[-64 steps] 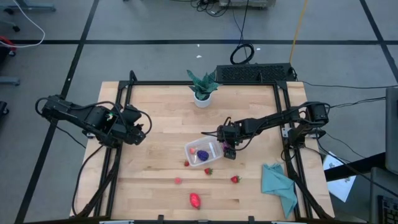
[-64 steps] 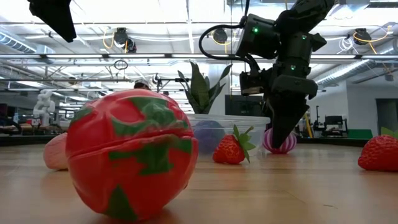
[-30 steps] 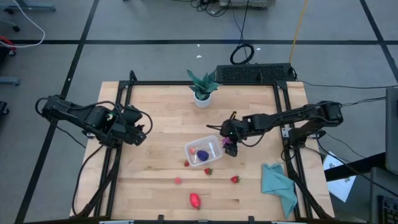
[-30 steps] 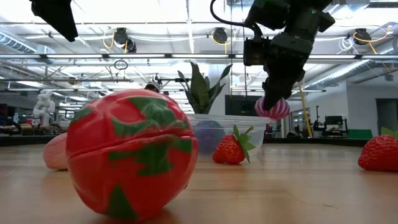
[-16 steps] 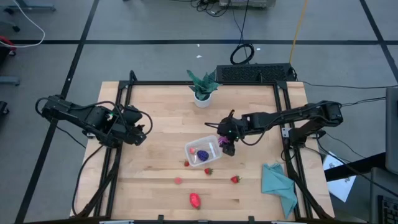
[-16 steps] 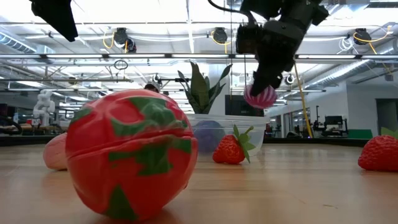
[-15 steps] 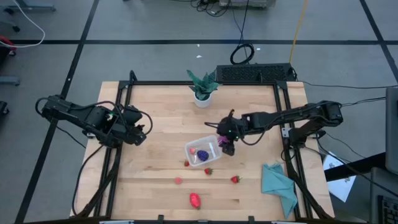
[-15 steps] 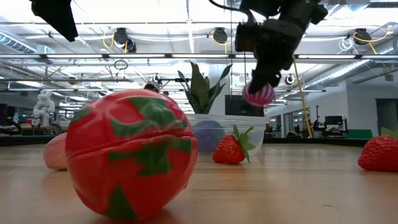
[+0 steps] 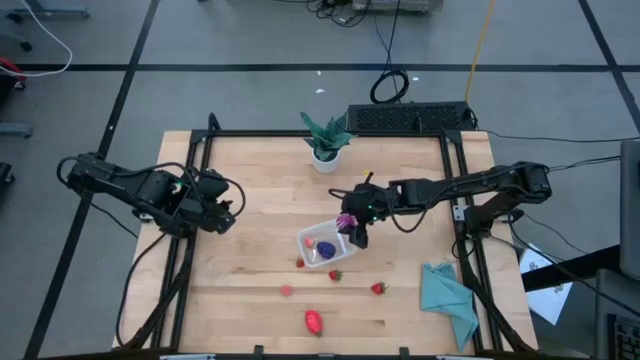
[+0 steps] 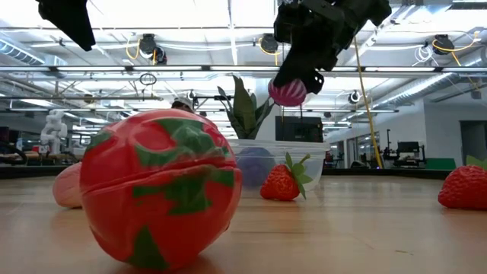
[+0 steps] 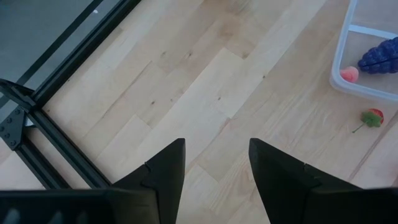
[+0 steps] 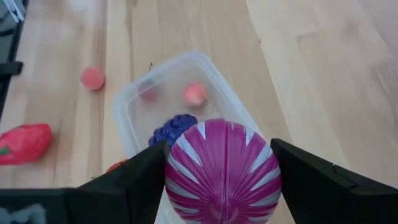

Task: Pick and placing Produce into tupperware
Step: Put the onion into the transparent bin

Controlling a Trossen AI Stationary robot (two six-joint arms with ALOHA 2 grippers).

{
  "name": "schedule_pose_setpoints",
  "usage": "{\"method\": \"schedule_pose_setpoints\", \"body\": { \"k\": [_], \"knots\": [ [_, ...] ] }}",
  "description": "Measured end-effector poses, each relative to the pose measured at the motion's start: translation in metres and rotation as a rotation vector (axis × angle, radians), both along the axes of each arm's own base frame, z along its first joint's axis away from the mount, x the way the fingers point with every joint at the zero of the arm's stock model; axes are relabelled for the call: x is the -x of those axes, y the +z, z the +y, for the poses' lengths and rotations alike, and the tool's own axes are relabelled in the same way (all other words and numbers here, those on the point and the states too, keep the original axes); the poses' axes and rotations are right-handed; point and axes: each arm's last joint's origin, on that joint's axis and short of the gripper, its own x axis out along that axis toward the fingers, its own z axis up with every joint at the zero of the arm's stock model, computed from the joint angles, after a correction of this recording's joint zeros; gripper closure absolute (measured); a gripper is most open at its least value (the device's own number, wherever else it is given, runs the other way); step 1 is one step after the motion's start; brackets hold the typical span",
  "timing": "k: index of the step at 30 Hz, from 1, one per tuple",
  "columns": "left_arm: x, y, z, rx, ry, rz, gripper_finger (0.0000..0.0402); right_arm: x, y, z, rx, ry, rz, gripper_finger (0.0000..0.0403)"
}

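Gripping a striped purple fruit (image 12: 224, 167), the right hand (image 9: 347, 224) hangs above the tupperware (image 12: 134, 106); low view shows clearance.

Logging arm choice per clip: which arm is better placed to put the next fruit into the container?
The right. Its claw already holds the purple striped fruit above the tupperware. The left claw waits open, far off.

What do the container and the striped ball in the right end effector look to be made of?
Container: looks like thin translucent plastic; the fruit and wood show through its walls. Striped ball, held in the right end effector: smooth, slightly glossy purple and white, probably moulded plastic or rubber; hardness can't be told.
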Motion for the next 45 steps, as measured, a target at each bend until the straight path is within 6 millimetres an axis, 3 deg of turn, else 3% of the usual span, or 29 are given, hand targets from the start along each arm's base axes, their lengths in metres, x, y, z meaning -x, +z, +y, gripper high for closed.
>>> {"method": "schedule_pose_setpoints", "body": {
  "k": [15, 20, 28, 36, 45],
  "knots": [
    [-0.002, 0.000, 0.000, -0.006, -0.016, -0.010, 0.0218, -0.016, -0.001, 0.015, 0.015, 0.061, -0.089, 0.0140],
    [-0.002, 0.000, 0.000, -0.009, -0.014, -0.012, 0.0217, -0.029, -0.005, 0.016, 0.038, 0.083, -0.031, 0.0140],
    [-0.002, 0.000, 0.000, -0.009, -0.014, -0.012, 0.0218, -0.052, -0.030, 0.017, 0.083, 0.138, 0.182, 0.0140],
    [-0.002, 0.000, -0.001, 0.000, -0.019, -0.008, 0.0217, -0.056, -0.046, 0.018, 0.089, 0.150, 0.271, 0.0140],
    [-0.002, 0.000, -0.001, 0.003, -0.021, -0.006, 0.0218, -0.055, -0.047, 0.016, 0.094, 0.144, 0.286, 0.0140]
  ]
}}
